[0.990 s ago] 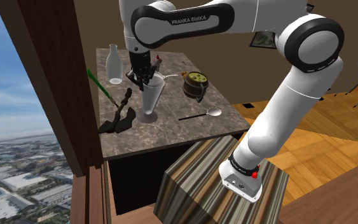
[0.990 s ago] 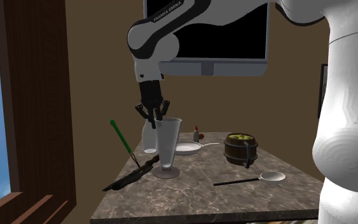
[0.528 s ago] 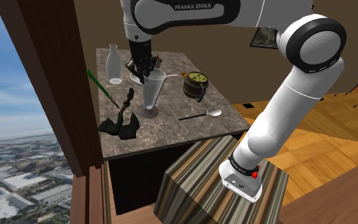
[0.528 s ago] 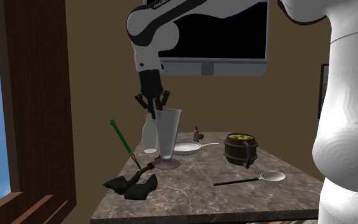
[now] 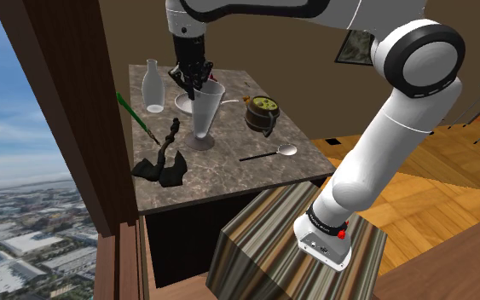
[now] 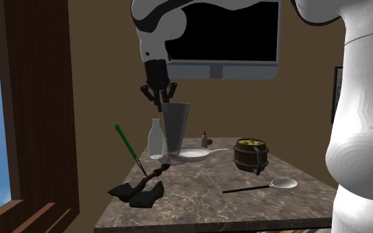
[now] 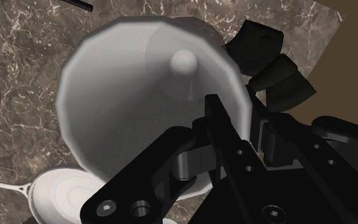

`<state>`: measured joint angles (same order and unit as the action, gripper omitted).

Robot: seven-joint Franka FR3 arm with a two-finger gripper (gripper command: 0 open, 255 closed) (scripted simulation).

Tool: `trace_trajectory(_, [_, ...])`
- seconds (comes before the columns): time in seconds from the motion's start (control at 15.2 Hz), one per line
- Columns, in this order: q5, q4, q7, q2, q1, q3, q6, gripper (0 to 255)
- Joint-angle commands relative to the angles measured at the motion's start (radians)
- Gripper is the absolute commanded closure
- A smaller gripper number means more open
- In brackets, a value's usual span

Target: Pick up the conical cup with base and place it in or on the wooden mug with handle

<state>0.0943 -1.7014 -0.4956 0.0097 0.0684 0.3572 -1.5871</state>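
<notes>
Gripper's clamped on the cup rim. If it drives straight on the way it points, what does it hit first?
Pointing down, the gripper carries the conical cup with it, so the cup's base would likely meet the marble tabletop first; how much gap remains is unclear.

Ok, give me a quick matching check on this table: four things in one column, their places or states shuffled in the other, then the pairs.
1. grey conical cup with a round base
2. brown barrel-shaped wooden mug with a handle
3. pale narrow-necked bottle
4. spoon with a dark handle and silvery bowl

A. lies flat on the marbled tabletop
B. rim clasped by the jaws
C. holds something yellow-green
D. upright near the far corner, shoulder view's left

Pairs: 1-B, 2-C, 3-D, 4-A
</notes>
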Motion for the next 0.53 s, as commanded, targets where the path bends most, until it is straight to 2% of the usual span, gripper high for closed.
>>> trace_trajectory(0.0, [0.002, 0.033, 0.002, 0.005, 0.000, 0.000, 0.028, 255])
trace_trajectory(0.46, [0.009, 0.151, 0.005, 0.025, 0.004, 0.003, 0.128, 255])
